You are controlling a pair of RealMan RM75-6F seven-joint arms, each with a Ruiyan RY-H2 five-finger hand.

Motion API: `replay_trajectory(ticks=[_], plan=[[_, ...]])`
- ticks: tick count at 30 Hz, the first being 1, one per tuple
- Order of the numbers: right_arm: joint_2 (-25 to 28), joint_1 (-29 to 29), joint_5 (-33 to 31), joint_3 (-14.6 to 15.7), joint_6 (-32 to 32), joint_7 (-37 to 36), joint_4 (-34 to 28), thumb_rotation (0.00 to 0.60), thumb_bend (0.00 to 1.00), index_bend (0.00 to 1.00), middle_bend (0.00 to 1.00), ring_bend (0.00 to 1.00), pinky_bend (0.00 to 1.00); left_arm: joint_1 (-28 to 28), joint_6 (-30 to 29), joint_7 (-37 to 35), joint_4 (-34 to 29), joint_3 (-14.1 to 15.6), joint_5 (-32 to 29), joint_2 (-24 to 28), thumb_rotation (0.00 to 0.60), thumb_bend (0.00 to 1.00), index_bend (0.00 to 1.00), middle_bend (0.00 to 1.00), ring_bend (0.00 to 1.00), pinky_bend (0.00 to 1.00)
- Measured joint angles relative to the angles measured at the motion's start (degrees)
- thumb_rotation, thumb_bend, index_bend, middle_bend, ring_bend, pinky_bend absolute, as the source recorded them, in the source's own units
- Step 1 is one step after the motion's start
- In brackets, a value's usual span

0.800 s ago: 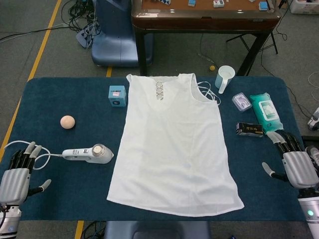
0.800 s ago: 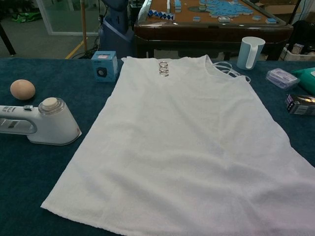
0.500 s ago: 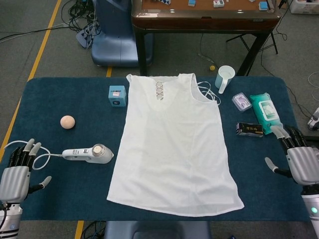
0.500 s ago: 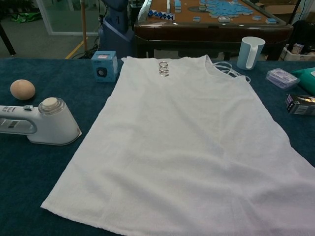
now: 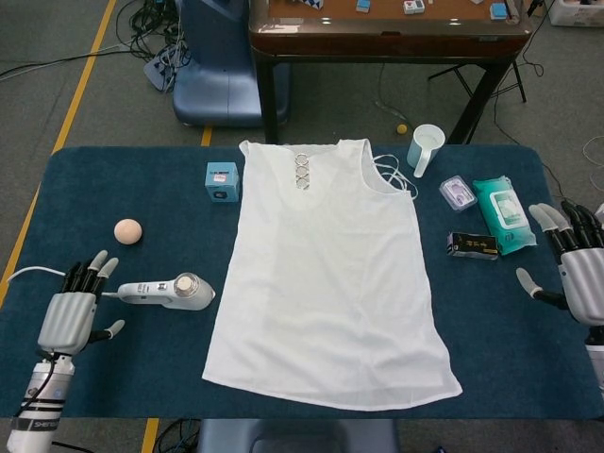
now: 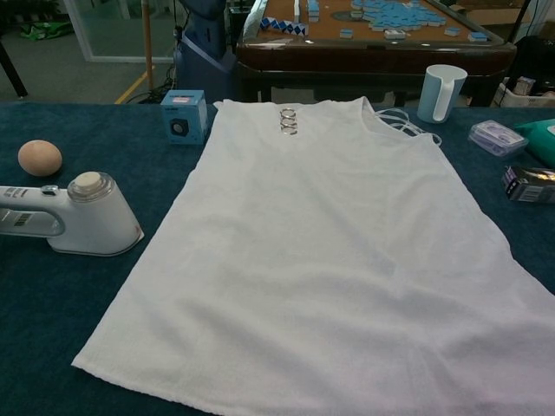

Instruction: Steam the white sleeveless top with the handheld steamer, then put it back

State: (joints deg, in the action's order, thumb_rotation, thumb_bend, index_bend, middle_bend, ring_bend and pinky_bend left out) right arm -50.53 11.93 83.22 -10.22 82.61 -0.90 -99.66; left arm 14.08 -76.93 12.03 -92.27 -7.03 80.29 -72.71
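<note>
A white top point(image 5: 330, 274) is lying flat and spread out in the middle of a blue table point(image 5: 142, 368). Its neck end is pointing to the far side of the table, and three little metal rings point(image 5: 301, 171) are sitting in a row at the neck.

The steamer point(image 5: 168, 291) is lying on its side on the table, just to the left of the top. It is not touching the top. A white cord point(image 5: 28, 274) is running from the steamer toward the left edge of the table.

The left hand point(image 5: 74, 313) is hanging just beside the handle end of the steamer. Its fingers are apart and it is holding nothing.

The right hand point(image 5: 578, 274) is staying near the right edge of the table. Its fingers are spread too, and nothing is in it.

A small blue box point(image 5: 223, 180) and a tan ball point(image 5: 127, 230) are sitting on the left part of the table. A pale cup point(image 5: 426, 145), a small clear case point(image 5: 457, 192), a green pack of wipes point(image 5: 502, 211) and a little black box point(image 5: 472, 245) are sitting on the right part.
</note>
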Motion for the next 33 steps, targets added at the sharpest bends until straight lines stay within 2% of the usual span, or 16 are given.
replay_trajectory(ticks=[8, 16, 33], plan=[[0.1, -0.3, -0.7, 0.5, -0.7, -0.5, -0.4, 0.600, 0.31, 0.00, 0.13, 0.00, 0.00, 3.3, 3.7, -0.2, 5.8, -1.6, -3.2, -5.5, 0.600, 0.12, 0.01, 0.04, 0.08, 0.03], [-0.1, -1.1, -1.1, 0.9, -0.4, -1.3, 0.0, 0.600, 0.31, 0.00, 0.13, 0.00, 0.00, 5.8, 6.0, -0.5, 11.6, -2.9, -6.0, -9.9, 0.600, 0.12, 0.12, 0.14, 0.15, 0.09], [-0.5, -1.2, -1.3, 1.3, -1.5, -3.8, 2.1, 0.600, 0.31, 0.00, 0.13, 0.00, 0.00, 8.7, 7.5, -1.4, 18.8, -4.7, -9.4, -16.5, 0.600, 0.12, 0.23, 0.29, 0.25, 0.14]])
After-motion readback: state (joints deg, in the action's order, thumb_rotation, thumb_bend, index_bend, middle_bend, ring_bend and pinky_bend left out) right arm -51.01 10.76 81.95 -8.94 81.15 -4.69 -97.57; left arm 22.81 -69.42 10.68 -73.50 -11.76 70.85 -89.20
